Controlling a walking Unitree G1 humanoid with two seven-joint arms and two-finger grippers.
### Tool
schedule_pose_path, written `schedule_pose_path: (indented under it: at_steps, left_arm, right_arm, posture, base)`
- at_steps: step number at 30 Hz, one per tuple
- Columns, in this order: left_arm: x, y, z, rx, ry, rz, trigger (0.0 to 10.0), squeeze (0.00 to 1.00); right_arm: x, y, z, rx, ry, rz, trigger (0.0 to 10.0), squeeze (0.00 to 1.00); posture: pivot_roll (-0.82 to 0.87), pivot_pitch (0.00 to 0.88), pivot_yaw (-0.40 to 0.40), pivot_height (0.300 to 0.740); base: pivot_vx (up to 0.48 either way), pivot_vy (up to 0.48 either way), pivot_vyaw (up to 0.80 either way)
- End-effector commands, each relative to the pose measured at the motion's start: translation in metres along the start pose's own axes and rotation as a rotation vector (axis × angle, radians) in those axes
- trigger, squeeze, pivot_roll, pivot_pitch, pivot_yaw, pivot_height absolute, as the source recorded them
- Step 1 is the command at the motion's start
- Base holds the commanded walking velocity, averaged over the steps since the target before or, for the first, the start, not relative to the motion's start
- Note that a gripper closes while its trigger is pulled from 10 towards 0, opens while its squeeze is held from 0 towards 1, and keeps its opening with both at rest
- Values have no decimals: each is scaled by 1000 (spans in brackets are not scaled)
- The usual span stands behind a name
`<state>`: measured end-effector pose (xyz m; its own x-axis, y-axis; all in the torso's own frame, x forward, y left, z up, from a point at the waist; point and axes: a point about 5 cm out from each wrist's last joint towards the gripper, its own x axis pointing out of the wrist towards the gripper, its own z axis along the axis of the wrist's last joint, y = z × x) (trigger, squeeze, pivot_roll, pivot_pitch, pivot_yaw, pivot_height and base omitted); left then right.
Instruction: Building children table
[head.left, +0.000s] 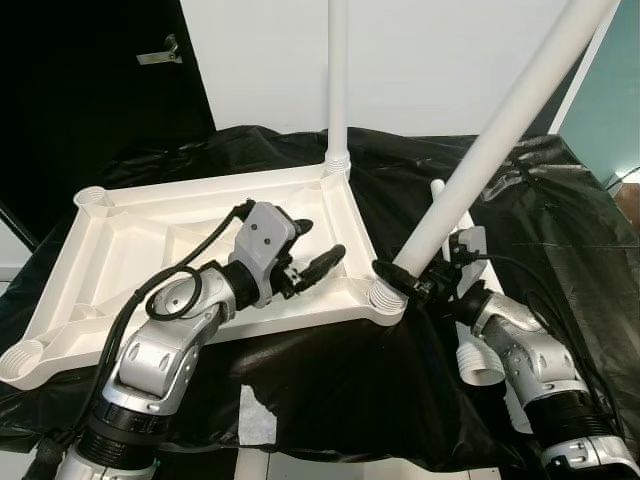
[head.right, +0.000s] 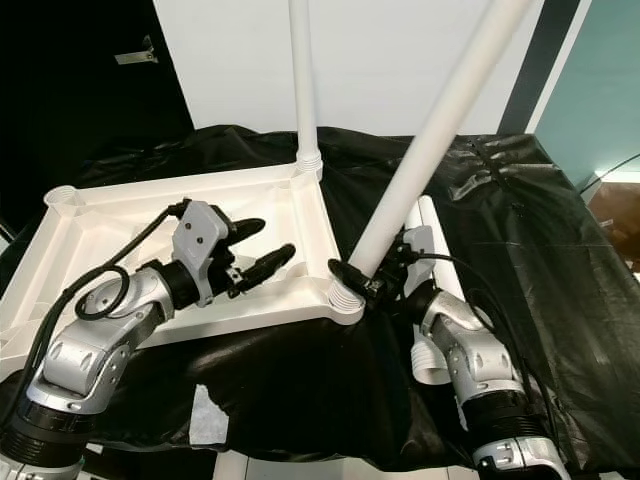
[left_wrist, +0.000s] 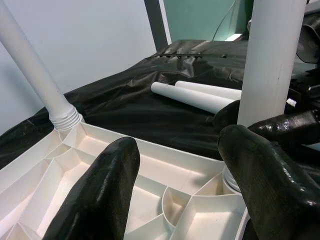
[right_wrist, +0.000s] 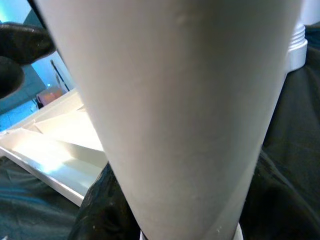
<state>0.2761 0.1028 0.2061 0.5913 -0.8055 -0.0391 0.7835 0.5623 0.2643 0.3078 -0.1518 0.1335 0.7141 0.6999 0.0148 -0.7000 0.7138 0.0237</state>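
Your left claw (head.left: 310, 255) hovers with fingers apart over the upturned white tabletop (head.left: 130, 240) on the black-draped counter (head.left: 560, 220). 1 leg (head.left: 337, 80) stands upright at its far corner; your right claw (head.left: 405, 285) clamps a tilted leg (head.left: 490, 140) at the near-right socket.

I see a white wall (head.left: 430, 60) behind, a black door (head.left: 90, 80) with a metal handle (head.left: 160, 52) at left, and a teal wall (head.left: 615, 110) at right.

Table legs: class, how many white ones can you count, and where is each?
4: one upright in the tabletop's far corner socket, one tilted in the right pincer at the near socket, two loose on the black cloth; others may be hidden.
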Motion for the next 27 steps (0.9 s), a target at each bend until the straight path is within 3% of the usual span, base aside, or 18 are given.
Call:
schedule_pose_path:
  at_steps: [1,2,6,9,14,17,27]
  left_arm:
    - [-1,-3,-1,-6,6,-31,10000,0]
    - [-1,-4,-2,-10,9,-35,10000,0]
    - [-3,-15,-9,-50,29,-92,10000,0]
    - [-4,-18,-11,-66,37,-114,10000,0]
    - [-13,-35,-21,-90,96,-244,10000,0]
    - [-14,-36,-22,-87,102,-250,10000,0]
    - [-14,-35,-20,-81,106,-245,10000,0]
  right_arm:
    - [-10,-3,-26,-53,165,-33,10000,0]
    - [-10,0,-27,-117,185,-6,10000,0]
    - [-10,6,-31,-185,214,49,10000,0]
    - [-10,7,-32,-194,220,56,10000,0]
    - [-10,9,-35,-195,230,62,10000,0]
    - [-10,9,-35,-195,229,60,10000,0]
    - [-4,2,-30,16,152,-46,10000,0]
  posture:
    - [-22,26,28,740]
    - [-21,24,25,740]
    - [-20,20,23,740]
    - [-20,20,23,740]
    - [-16,20,25,740]
    - [-16,20,25,740]
    - [-16,20,28,740]
  base:
    - [0,0,0]
    - [0,0,0]
    - [0,0,0]
    - [0,0,0]
    - [0,0,0]
    - [0,0,0]
    - [0,0,0]
